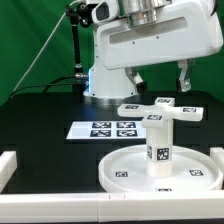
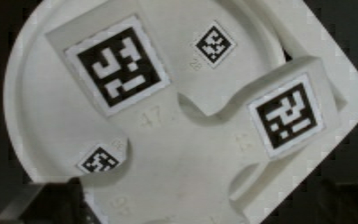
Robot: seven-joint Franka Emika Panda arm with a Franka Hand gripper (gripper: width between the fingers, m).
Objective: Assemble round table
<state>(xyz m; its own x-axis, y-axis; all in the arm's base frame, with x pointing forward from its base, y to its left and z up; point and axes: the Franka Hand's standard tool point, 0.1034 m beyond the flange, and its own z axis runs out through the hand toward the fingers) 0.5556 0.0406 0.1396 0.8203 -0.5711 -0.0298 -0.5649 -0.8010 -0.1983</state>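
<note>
1. Currently the pincer [image 1: 158, 80] hangs above the furniture with its two fingers [image 1: 183, 75] spread wide, holding nothing and touching nothing.
2. The round disc [image 1: 128, 160] lies flat on the black counter [image 1: 40, 110], towards the exterior view's right and near the front edge, rim upward.
3. The short post [image 1: 159, 135] stands upright at about the disc's middle, one square tag on its side facing the camera.
4. The cross-shaped piece [image 1: 160, 108] sits level on top of the post, directly beneath the open fingers. Whether it is fastened or only resting there cannot be told.
5. In the wrist view, two of the cross's arms fill much of the picture, each bearing a large tag [image 2: 119, 65], with the disc's floor and its smaller tags behind them.
6. The marker board [image 1: 103, 128] lies flat behind the disc, towards the exterior view's left, apart from it.
7. A white rail [image 1: 8, 165] edges the counter at the exterior view's left.
</note>
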